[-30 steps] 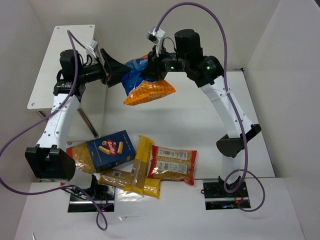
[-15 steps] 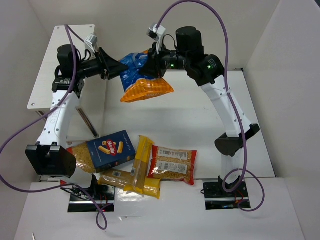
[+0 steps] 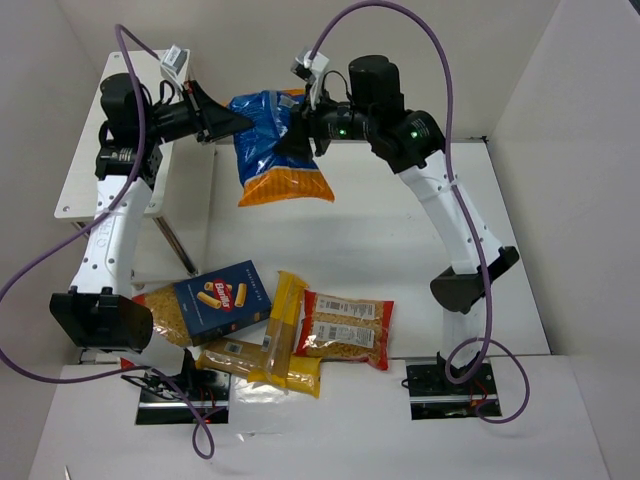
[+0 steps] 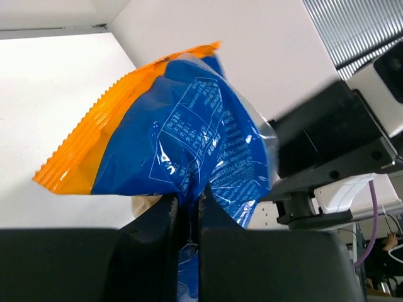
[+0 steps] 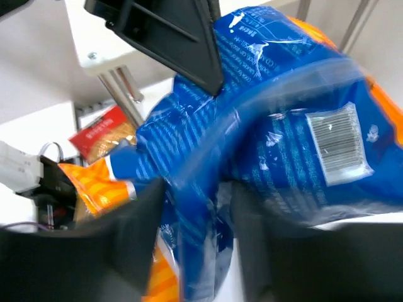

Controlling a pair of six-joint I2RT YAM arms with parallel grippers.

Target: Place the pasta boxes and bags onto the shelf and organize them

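Observation:
The crinkly blue bag [image 3: 268, 150] with the orange end hangs in the air between both arms, beside the shelf [image 3: 85, 170]. My left gripper [image 3: 243, 118] is shut on a fold of the bag [image 4: 189, 132], pinched tight between its fingers [image 4: 187, 200]. My right gripper [image 3: 297, 140] stands open, its blurred fingers apart on either side of the bag [image 5: 283, 126], near its middle [image 5: 198, 189]. The dark-blue pasta box [image 3: 222, 300] lies on the table near the arm bases.
Beside the box lie a red-trimmed clear bag [image 3: 345, 330], long yellow spaghetti packs [image 3: 283, 325] and a clear pasta bag [image 3: 160, 315] partly under the box. The shelf's metal legs [image 3: 175, 245] stand left of the hanging bag. White walls surround the table.
My left gripper shut on the blue bag and drew it up. My right gripper's jaws opened. The bag now hangs straighter from the left gripper.

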